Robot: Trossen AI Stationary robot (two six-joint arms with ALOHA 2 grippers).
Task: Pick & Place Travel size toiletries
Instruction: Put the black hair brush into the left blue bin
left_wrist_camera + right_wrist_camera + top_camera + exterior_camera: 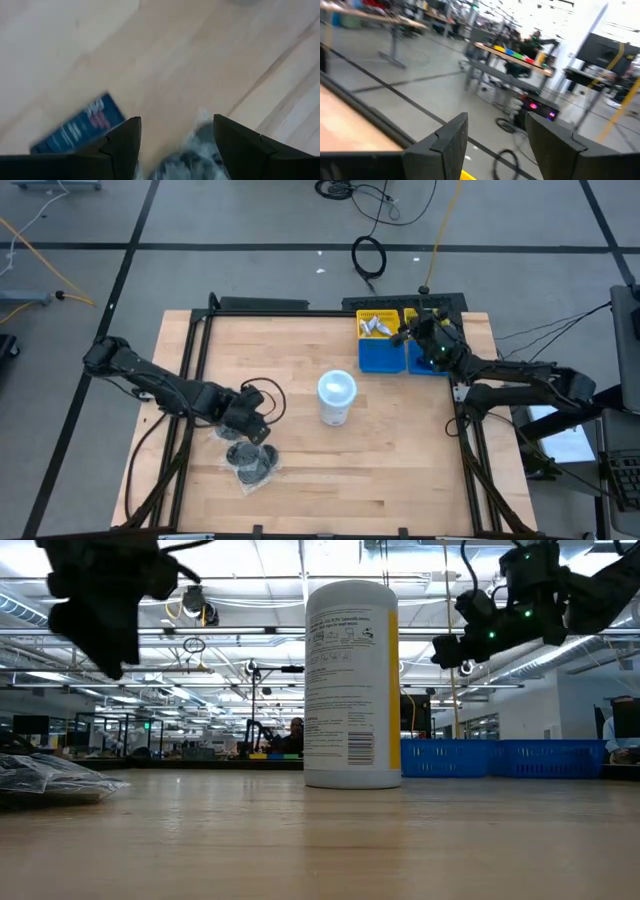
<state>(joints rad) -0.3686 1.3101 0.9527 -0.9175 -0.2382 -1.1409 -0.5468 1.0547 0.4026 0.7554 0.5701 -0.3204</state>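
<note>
Several dark round clear-wrapped discs [250, 465] lie in a heap on the table near its near-left part; the low view shows them at the left [50, 780]. My left gripper [255, 430] hangs open just above them, pointing down. Its wrist view shows a wrapped disc [195, 150] under the open fingers [177, 145] and a dark blue printed item [80, 127] lying flat beside it. Small white tubes [375, 325] lie in the yellow bin [362, 330]. My right gripper [412, 332] is open and empty above the bins, raised off the table [520, 600].
A white cylindrical tub with a pale blue lid [337, 397] stands upright mid-table [350, 680]. Blue bins [380, 358] sit next to the yellow bin at the far right, also visible at table height [500, 758]. Bare wood lies between the tub and the discs.
</note>
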